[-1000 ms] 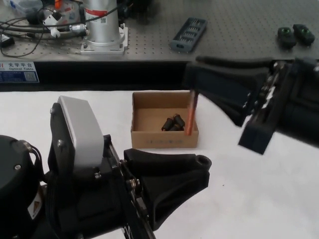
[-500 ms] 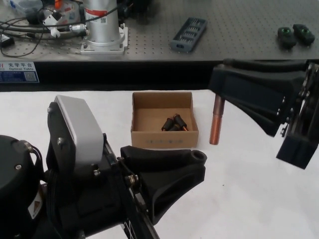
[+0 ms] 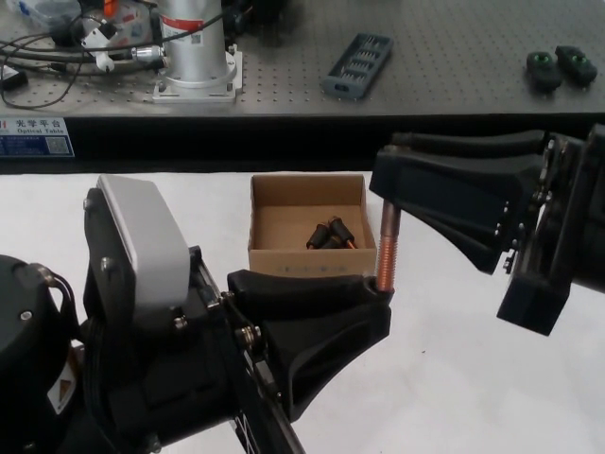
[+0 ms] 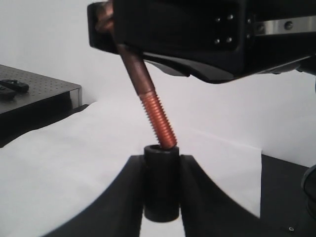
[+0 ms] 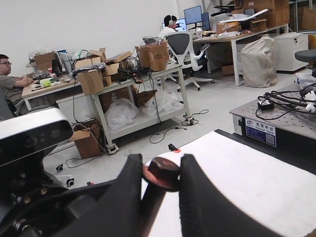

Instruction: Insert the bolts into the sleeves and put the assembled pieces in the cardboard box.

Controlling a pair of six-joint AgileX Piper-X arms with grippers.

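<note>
Right at sleeve [image 4: 161, 185] mouth: bolt [image 4: 148, 101] tip (tilted)

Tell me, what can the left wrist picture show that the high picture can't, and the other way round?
Left wrist view: the black sleeve pinched in the left hand, and the tilted bolt with its threaded tip right at the sleeve's hole.
High view: the cardboard box on the white bench, with finished pieces lying inside it.
Both: the copper bolt, gripped by its top end in the right hand and hanging down toward the left hand.
</note>
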